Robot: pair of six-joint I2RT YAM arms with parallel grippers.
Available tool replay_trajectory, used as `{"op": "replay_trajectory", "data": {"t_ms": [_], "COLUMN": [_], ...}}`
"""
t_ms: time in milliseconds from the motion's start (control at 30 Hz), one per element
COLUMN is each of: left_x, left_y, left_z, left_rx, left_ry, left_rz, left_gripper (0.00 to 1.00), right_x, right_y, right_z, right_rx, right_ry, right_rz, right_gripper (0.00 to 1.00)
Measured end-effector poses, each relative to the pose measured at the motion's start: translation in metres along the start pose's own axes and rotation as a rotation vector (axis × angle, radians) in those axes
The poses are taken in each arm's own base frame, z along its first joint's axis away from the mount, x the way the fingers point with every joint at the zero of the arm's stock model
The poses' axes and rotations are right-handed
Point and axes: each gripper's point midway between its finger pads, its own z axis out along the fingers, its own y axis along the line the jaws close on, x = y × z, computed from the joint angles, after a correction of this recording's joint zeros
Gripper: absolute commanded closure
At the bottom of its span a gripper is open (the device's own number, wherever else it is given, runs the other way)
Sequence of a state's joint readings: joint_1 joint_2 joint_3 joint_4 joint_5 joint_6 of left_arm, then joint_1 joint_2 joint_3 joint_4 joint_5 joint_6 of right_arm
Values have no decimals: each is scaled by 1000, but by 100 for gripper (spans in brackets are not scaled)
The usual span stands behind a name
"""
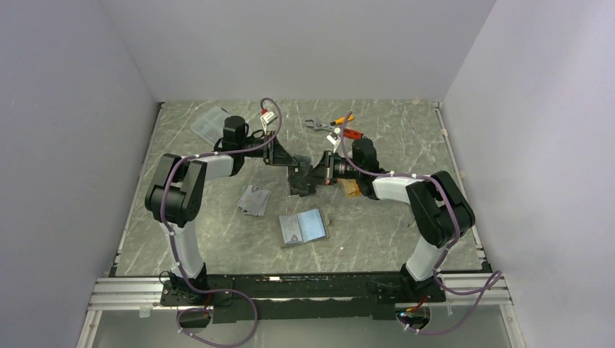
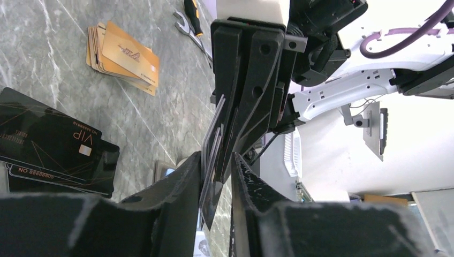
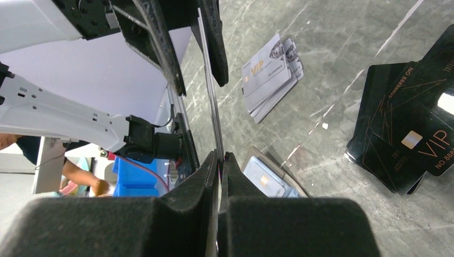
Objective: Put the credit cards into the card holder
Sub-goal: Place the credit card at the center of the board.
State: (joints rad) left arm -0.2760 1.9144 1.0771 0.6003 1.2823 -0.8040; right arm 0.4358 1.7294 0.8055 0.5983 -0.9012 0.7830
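**Black fingers of both arms meet on one card above the table**

Clamped tight, the right gripper [image 3: 219, 160] pinches the lower edge of a thin held card [image 3: 211, 101], which its own camera sees edge-on as a fine line rising between the pads. The card's colour cannot be told from that angle. The left gripper [image 2: 217, 176] comes at the same card from the opposite side. Its jaws stand only narrowly apart and straddle the card, with a sliver of light showing between the card and one finger, so it is not pinched there. From above, the two grippers face each other nose to nose over the middle of the grey marbled table [image 1: 391, 225].

Below and beside the meeting point, a fanned pile of black cards [image 3: 412, 134] marked VIP lies flat. A stack of orange-gold cards [image 2: 126, 59] lies just beyond it on the right arm's side. A spread of silvery-grey cards [image 3: 270, 75] rests on the left arm's side, apart from both piles.

The card holder [image 1: 303, 228] lies open and flat nearer the arm bases, between the two arms, with its blue-grey lining up. A pale card [image 3: 262, 181] shows against one half.

At the far edge lie the orange-handled tools [image 1: 337, 125], and a clear box [image 1: 207, 127] sits in the far left corner.
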Motion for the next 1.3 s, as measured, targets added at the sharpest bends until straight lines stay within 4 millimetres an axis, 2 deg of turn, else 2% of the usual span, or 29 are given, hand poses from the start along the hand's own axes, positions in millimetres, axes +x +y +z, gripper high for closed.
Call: {"op": "replay_trajectory", "data": {"t_ms": [167, 433, 900, 1300], "left_x": [-10, -24, -33, -26], "left_y": [3, 2, 15, 44], "left_z": [3, 6, 9, 12], "left_rx": [18, 26, -34, -113], "left_ry": [-1, 5, 29, 28], "left_rz": [1, 33, 68, 15], "left_gripper": [89, 100, 100, 100], "right_x": [0, -6, -14, -8], "right_y": [-1, 0, -10, -33], "right_z": [1, 1, 1, 3], "right_rx": [7, 8, 43, 84], "right_ry": [11, -2, -40, -38], "right_rz": [-8, -24, -17, 45], "right_gripper": [100, 100, 99, 97]}}
